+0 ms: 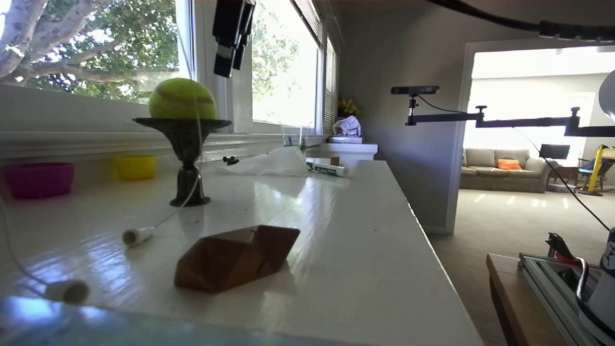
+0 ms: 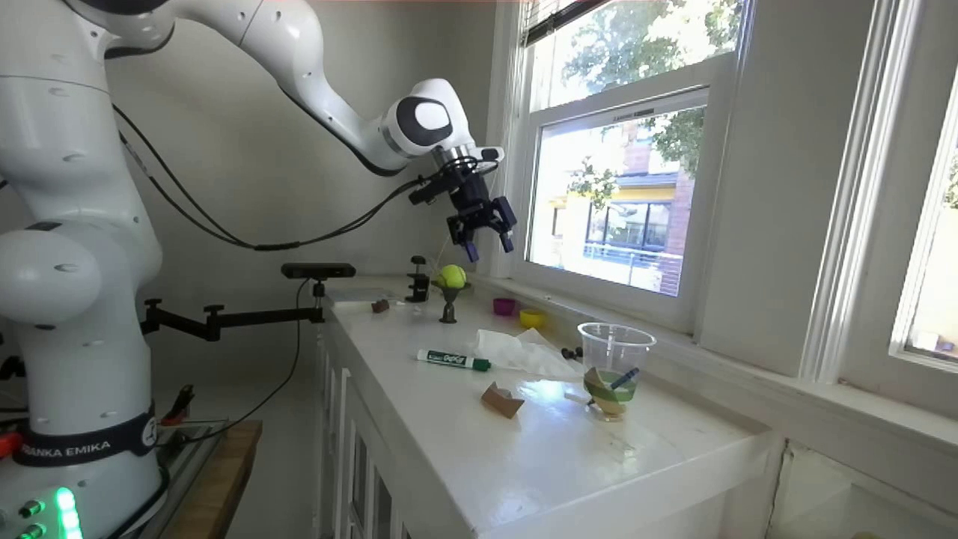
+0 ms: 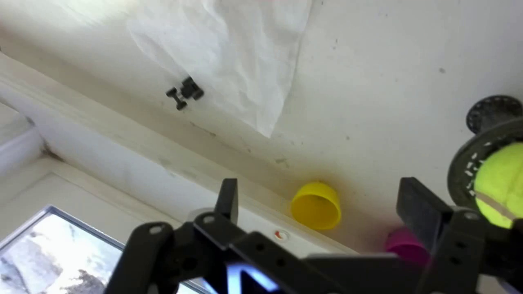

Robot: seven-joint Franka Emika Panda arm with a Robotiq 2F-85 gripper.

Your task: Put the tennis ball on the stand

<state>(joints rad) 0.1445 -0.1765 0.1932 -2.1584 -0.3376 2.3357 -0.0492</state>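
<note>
White counter under bright windows; robot arm out over it. Gripper up high, fingers spread wide. Dk stand upright on counter w/ tennis ball resting on top, apart from gripper. Yellow cup & purple cup nr window side, close to e/o.

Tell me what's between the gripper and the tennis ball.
Only a thin cord: the gap from the gripper down to the tennis ball shows otherwise bare in both exterior views. In an exterior view, a thin cord crosses in front of the ball.
</note>
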